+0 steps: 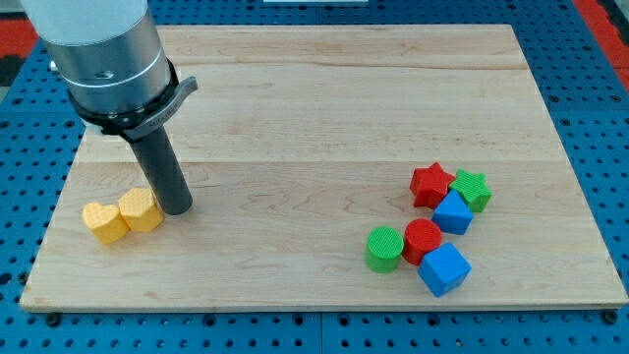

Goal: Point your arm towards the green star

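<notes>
Beside the yellow hexagon [141, 209], touching or nearly so, my tip [178, 208] holds nothing, well apart from the green star [472, 188] beside the red star [430, 184], so the approach seems unstarted: sweep rightward.

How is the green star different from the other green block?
The green star has points, while the green cylinder is round. The green star sits farther toward the view's right and top; the green cylinder is lower and more to the left. The green star touches the red star; the green cylinder touches the red cylinder. Both are green and far from my tip.
</notes>
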You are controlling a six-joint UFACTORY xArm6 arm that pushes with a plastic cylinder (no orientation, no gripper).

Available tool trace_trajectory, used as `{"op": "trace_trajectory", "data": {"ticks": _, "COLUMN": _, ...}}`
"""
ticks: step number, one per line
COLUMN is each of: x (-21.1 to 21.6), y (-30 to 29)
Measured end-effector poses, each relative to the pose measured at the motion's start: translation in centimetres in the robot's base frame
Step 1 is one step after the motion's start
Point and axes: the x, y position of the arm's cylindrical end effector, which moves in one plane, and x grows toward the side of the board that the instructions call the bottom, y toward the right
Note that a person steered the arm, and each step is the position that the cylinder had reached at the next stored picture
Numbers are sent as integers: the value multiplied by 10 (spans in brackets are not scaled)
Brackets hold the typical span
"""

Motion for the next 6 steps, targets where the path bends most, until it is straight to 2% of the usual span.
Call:
{"op": "trace_trajectory", "data": {"ticks": 3, "x": -2, "y": 3}}
{"op": "trace_trajectory", "data": {"ticks": 6, "x": -2, "y": 30}}
